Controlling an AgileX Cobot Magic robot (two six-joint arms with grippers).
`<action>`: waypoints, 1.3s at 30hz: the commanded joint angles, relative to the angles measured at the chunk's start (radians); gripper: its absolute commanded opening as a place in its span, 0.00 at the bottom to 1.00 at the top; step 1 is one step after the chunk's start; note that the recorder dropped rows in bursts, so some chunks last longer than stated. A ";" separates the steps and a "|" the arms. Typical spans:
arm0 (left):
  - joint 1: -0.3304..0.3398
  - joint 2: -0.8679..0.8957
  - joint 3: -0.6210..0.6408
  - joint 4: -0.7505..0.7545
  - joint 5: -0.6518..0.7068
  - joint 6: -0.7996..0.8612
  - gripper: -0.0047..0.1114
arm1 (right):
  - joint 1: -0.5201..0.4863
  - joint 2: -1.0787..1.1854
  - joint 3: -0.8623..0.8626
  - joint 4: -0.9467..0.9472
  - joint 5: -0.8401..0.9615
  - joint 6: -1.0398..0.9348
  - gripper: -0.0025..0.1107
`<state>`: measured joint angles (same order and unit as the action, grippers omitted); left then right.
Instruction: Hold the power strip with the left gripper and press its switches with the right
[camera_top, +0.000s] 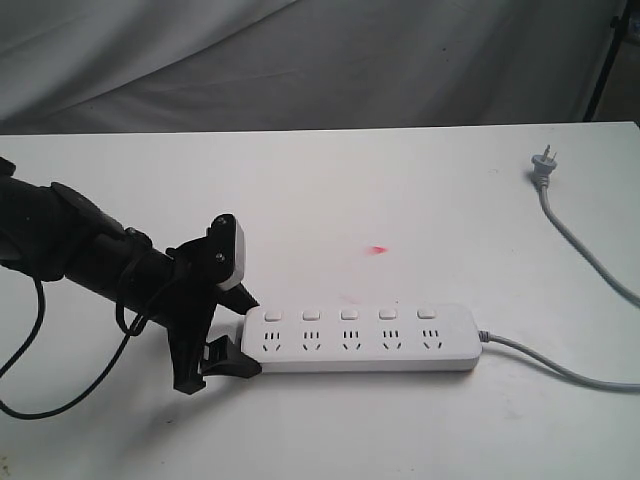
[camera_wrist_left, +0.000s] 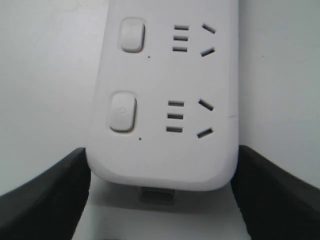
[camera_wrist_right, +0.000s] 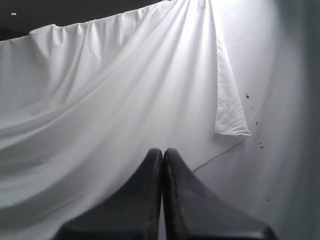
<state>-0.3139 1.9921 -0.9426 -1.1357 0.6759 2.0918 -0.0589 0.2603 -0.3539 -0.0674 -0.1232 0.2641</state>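
The long white power strip (camera_top: 360, 340) lies flat on the white table, sockets up. Its switches (camera_top: 348, 313) form a row along the far side; two of the switches (camera_wrist_left: 123, 111) show close up in the left wrist view. My left gripper (camera_top: 245, 332) straddles the strip's left end, its black fingers (camera_wrist_left: 75, 190) pressed against both long sides of the power strip (camera_wrist_left: 165, 150). My right gripper (camera_wrist_right: 163, 151) is shut with nothing in it, facing a draped white cloth; it is out of the exterior view.
The strip's grey cord (camera_top: 590, 260) runs from its right end off the table edge and back to a grey plug (camera_top: 543, 165) at the far right. A small red spot (camera_top: 378, 249) marks the table behind the strip. A black cable (camera_top: 30, 340) hangs under the left arm.
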 joint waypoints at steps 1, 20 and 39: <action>-0.005 0.002 -0.006 -0.011 -0.017 0.001 0.04 | 0.040 0.115 -0.132 -0.048 0.107 -0.002 0.02; -0.005 0.002 -0.006 -0.011 -0.017 0.001 0.04 | 0.062 0.581 -0.829 -0.048 0.642 -0.414 0.02; -0.005 0.002 -0.006 -0.011 -0.017 0.001 0.04 | 0.062 1.017 -1.113 0.487 1.036 -1.297 0.02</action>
<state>-0.3139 1.9921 -0.9426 -1.1357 0.6759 2.0918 0.0000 1.2417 -1.4578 0.3221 0.8676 -0.8913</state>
